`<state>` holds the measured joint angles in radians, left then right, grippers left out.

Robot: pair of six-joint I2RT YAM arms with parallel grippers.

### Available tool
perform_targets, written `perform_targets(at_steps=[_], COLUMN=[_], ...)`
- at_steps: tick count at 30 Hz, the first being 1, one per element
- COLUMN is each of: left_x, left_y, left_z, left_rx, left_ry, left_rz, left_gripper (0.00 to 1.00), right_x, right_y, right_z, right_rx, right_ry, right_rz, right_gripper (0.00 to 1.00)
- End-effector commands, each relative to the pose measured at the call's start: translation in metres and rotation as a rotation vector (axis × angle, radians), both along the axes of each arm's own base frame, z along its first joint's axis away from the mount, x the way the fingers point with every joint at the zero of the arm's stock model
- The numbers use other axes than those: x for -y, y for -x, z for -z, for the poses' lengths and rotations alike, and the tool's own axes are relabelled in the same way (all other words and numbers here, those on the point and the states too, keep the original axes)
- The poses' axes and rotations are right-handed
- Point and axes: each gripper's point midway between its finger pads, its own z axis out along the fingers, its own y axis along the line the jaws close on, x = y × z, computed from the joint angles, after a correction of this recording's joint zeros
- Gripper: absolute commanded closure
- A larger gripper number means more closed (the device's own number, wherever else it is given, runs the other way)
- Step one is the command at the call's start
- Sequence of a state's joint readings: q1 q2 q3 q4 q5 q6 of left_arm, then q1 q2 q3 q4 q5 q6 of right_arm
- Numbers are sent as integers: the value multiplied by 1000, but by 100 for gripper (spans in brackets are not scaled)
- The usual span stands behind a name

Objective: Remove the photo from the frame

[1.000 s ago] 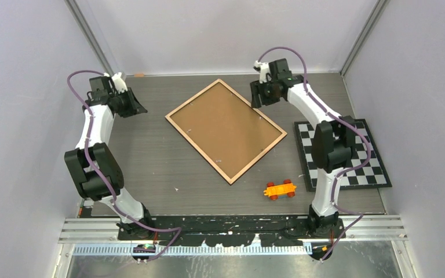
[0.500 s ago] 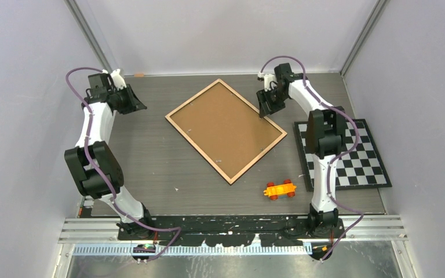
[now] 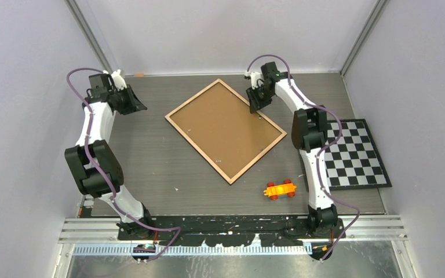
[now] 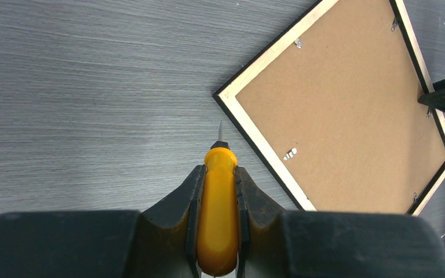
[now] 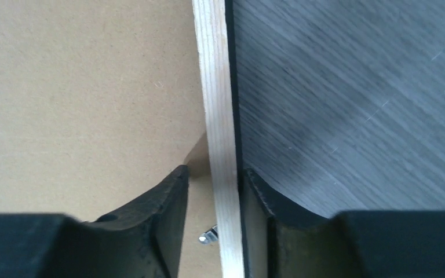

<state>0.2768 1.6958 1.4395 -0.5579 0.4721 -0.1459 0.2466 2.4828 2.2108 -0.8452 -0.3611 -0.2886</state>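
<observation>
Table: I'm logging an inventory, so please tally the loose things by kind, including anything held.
frame: 1
checkerboard mat: 1
orange toy car: 1
yellow-handled tool, held: 1
Total: 4

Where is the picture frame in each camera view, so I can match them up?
Top external: the frame lies back-up, mid-picture.
Left wrist: upper right, beyond the yellow-handled tool.
Right wrist: its brown back fills the left half.
Shared landmark: the right end effector straddling the frame's light wooden rim.
</observation>
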Motion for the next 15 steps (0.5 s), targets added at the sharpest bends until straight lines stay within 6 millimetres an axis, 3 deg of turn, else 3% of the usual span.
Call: perform_targets(at_steps=[1,5,8,15], left_x=[-6,-6,-6,-5], left_y=[-9,-8,-7,-1], left_z=[-18,-18,-20,-23], left_rx=[57,55,61,68], left_ry=[-25,-25,-27,-39], left_rz=[5,4,4,6], left_gripper=[100,100,100,100], right_x=[-29,-52,-71,-115], right_y=[1,27,59,105], right_z=[-4,-1,7,4], right_rx=[16,-26,-52,-8], right_ry=[-17,-19,33,95], right_rz=[-128,-260,-415,-663], right_gripper=[61,75,83,86])
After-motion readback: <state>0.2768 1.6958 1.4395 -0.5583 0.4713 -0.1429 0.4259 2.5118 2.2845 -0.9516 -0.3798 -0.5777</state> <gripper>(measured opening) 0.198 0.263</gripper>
